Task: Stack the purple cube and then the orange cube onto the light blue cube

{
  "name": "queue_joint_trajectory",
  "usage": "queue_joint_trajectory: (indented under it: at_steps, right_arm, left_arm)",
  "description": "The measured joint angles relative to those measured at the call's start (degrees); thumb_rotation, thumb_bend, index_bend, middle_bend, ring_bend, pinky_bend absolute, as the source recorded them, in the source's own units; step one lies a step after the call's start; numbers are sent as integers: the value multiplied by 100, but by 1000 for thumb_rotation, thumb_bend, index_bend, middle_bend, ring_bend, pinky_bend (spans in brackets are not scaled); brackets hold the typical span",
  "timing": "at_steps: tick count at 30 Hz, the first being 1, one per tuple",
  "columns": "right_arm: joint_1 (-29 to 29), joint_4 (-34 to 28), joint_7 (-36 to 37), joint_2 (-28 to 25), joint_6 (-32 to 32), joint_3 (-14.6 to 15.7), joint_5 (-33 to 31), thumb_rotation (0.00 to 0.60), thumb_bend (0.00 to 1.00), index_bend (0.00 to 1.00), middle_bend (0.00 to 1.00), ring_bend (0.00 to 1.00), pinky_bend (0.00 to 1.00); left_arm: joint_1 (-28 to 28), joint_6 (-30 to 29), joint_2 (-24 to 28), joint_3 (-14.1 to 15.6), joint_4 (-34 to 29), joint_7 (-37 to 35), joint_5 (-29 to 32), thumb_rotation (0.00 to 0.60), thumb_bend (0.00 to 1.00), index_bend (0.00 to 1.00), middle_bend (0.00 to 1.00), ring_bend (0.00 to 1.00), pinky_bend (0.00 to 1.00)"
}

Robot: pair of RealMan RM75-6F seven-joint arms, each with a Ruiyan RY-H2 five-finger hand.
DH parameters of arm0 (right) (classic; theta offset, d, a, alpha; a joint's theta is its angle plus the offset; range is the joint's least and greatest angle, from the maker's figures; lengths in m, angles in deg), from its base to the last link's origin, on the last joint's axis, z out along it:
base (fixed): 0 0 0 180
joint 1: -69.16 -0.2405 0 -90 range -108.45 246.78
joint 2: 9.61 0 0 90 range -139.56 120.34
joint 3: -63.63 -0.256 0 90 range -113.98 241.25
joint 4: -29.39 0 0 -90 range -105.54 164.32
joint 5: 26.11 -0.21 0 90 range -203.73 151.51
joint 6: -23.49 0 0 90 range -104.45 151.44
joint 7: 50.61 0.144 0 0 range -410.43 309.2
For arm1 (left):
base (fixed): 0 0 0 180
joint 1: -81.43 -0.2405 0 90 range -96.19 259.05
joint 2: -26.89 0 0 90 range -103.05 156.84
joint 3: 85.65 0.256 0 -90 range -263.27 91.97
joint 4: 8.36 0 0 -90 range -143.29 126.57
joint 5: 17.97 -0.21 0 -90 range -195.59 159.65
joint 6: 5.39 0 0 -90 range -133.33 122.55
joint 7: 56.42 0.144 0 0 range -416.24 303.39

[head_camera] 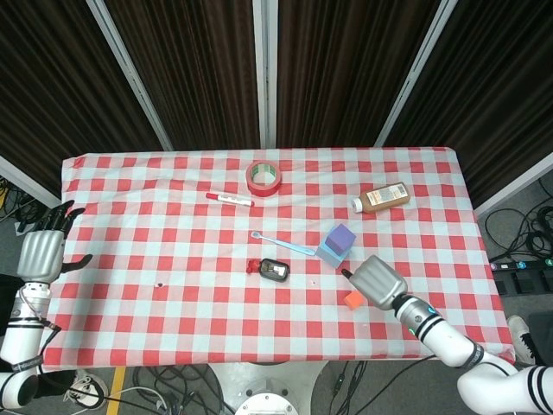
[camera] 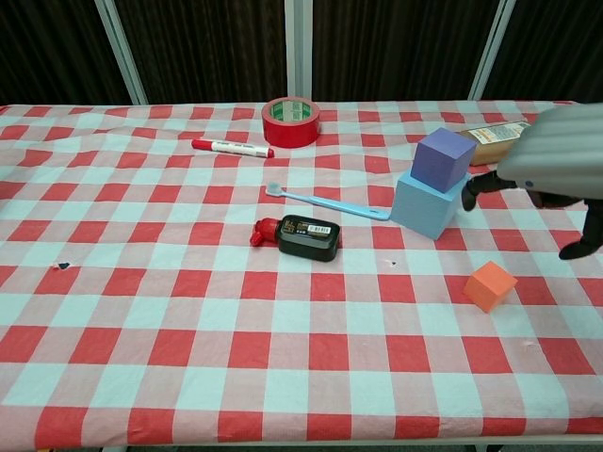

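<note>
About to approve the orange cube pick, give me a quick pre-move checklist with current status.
1. Purple cube sits on the light blue cube: ok, though it is turned relative to the base and shifted toward one side.
2. Orange cube lies free on the tablecloth, nothing on it: ok.
3. Right hand holds nothing: ok; it hangs above and beside the orange cube.
4. Finger spread wide enough for the cube: cannot tell; the hand is partly cut off in the chest view.
5. Toothbrush handle ends at the light blue cube's base: cannot tell whether it touches.
6. Left hand is at the left table edge, away from the stack: ok.
</note>
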Motion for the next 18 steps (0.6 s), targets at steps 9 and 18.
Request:
queue_joint_trajectory:
  at_steps: [9, 18]
  right_arm:
    - [188, 361, 126, 480, 54, 7, -49, 600, 55, 282, 1000, 1000, 1000]
    - [230, 928, 761, 887, -119, -146, 191, 600, 79, 314, 1000, 1000, 1000]
  left_arm:
    - [3, 0, -3, 25, -18, 16, -24, 600, 211, 231, 198, 132, 239]
    - [9, 22, -10, 22, 12, -6, -8, 600, 211, 231, 198, 132, 239]
